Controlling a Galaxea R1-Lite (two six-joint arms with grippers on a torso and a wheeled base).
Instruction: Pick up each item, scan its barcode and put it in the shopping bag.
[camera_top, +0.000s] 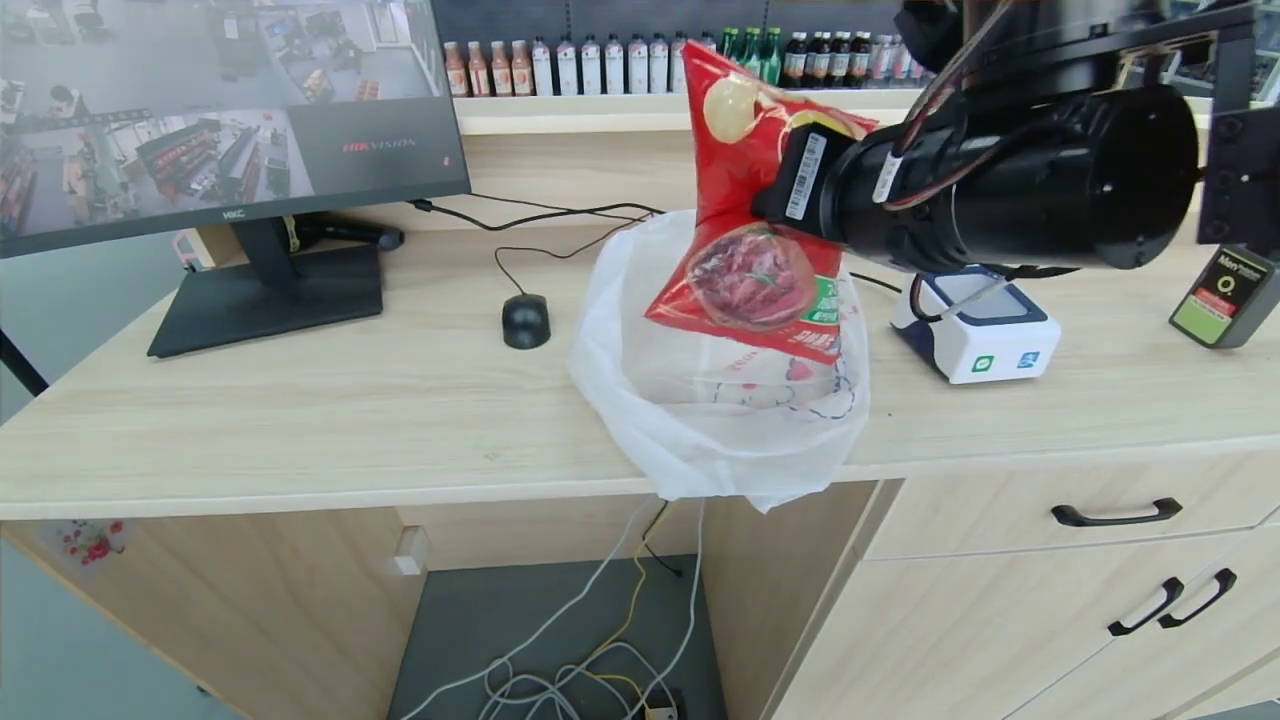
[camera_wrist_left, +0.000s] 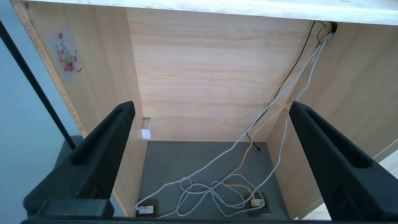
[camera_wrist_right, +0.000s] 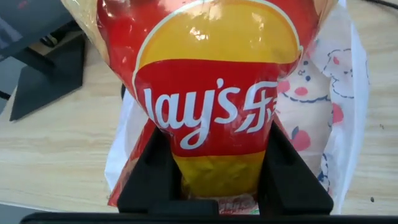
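Right end effector (camera_wrist_right: 217, 171) clenched on the red chip bag (camera_top: 740, 280), one finger on each side. Chip bag is held over the mouth of the white shopping bag (camera_top: 640, 400) on the table (camera_top: 300, 400). Left end effector (camera_wrist_left: 211, 109) is spread wide, empty, facing the recess under the table.

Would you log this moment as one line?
right end effector: shut on chip bag | position: over shopping bag | left end effector: open

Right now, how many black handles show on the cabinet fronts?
3. One black curved handle on the upper light-wood drawer front; two more handles side by side below it. Others may be hidden.
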